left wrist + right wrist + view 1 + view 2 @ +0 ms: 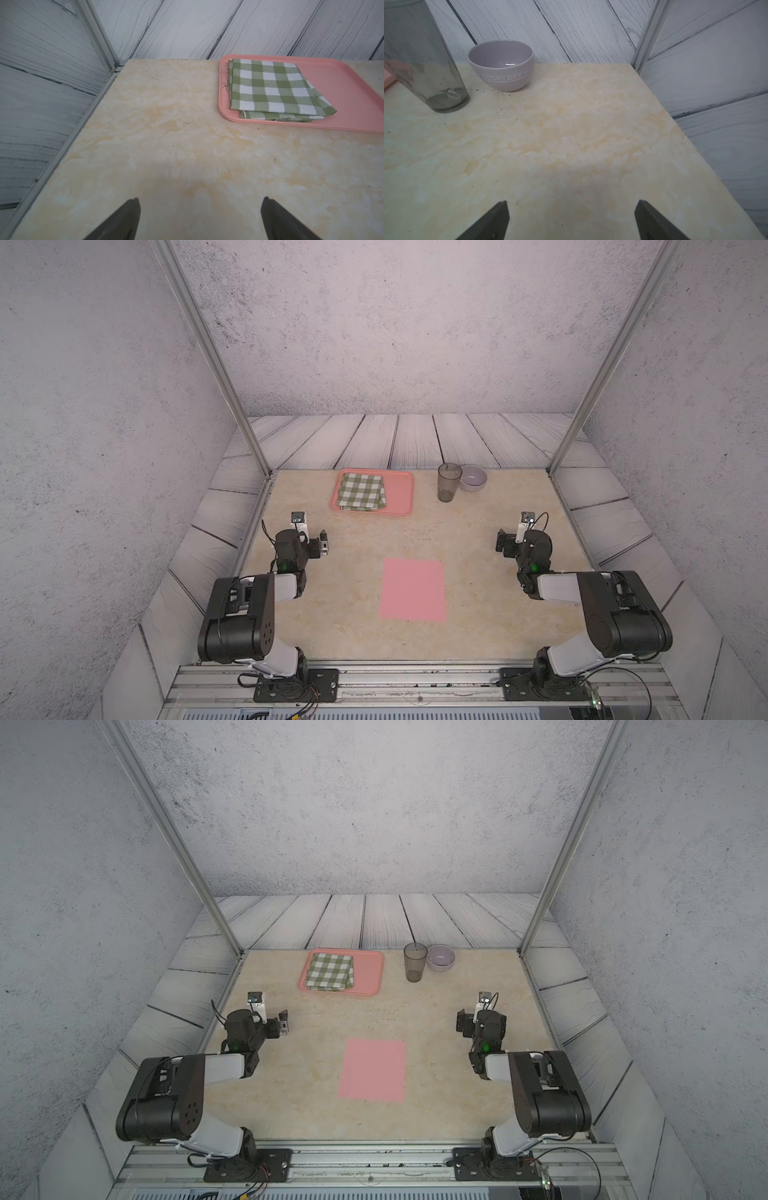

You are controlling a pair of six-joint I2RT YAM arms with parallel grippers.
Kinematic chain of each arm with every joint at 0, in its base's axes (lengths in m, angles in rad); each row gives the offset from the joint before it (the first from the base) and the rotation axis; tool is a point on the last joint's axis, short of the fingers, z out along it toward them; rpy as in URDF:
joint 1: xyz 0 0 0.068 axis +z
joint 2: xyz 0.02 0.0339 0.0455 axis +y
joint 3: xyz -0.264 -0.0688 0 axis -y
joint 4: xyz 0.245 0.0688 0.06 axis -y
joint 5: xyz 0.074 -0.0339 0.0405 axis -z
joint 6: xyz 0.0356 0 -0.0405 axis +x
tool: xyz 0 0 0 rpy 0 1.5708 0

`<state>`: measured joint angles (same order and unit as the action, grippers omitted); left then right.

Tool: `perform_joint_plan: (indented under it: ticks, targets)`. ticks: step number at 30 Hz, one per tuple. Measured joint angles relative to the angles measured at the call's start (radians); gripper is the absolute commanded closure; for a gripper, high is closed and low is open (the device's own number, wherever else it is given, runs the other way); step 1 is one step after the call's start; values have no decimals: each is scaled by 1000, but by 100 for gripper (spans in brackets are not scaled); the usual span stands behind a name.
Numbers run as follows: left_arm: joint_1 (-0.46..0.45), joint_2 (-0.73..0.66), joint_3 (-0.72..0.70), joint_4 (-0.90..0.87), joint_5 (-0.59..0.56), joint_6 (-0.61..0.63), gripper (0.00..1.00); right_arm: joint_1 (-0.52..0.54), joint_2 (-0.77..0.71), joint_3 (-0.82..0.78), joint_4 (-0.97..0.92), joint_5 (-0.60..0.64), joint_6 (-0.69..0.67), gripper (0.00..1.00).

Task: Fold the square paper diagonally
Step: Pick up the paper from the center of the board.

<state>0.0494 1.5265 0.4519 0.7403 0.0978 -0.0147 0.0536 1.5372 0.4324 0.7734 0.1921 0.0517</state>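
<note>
The square paper is a plain pink sheet lying flat and unfolded on the marble tabletop, in the near middle between the two arms. My left gripper hovers to the paper's far left, open, with nothing between its fingers. My right gripper hovers to its far right, also open and empty. In the wrist views each gripper shows two dark tips wide apart over bare tabletop. The paper is out of both wrist views.
A salmon-pink tray at the back holds a folded green-and-white checked cloth. To its right stand a smoky grey tumbler and a lilac bowl. Metal posts and panel walls border the table.
</note>
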Motion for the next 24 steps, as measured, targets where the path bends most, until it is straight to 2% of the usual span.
perform_joint_plan:
  ticks: [9,12,15,19,24]
  targets:
    - [0,0,13,-26,-10,-1,3,0,0,0,0,0,0,1]
    - [-7,-18,43,-89,-68,-10,3,0,-5,11,-34,1,-1,1]
    - [-28,-85,101,-232,-107,-14,3,0,-33,106,-237,29,28,1]
    - [-53,-220,218,-437,-130,-16,3,0,-119,335,-563,64,143,1]
    - [-84,-328,299,-634,-151,-19,3,0,-251,427,-843,-37,308,1]
